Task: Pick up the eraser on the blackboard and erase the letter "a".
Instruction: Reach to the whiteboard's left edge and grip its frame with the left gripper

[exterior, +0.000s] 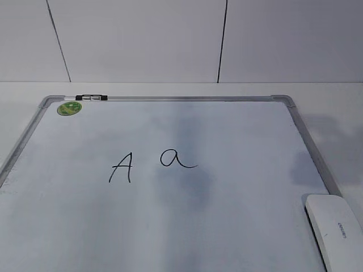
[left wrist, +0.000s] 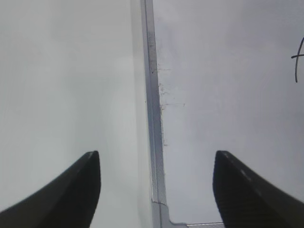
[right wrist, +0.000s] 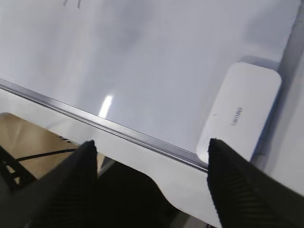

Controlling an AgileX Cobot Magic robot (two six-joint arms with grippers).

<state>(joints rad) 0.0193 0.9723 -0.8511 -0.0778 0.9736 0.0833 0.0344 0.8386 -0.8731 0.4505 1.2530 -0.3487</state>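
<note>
Both arms hover above the table's near edge, left gripper [left wrist: 156, 190] and right gripper [right wrist: 152, 180] spread wide, holding nothing; the white oblong plastic eraser [right wrist: 242, 111] lies on the silver-framed white blackboard [exterior: 317, 164] at the near right corner.

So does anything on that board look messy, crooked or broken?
Nothing broken. The blackboard carries soft grey shadows around the letter "a", not wiped ink, and the eraser lies on its right frame edge.

Even, bright light; soft shadows and glare on blackboard [exterior: 227, 226]
</note>
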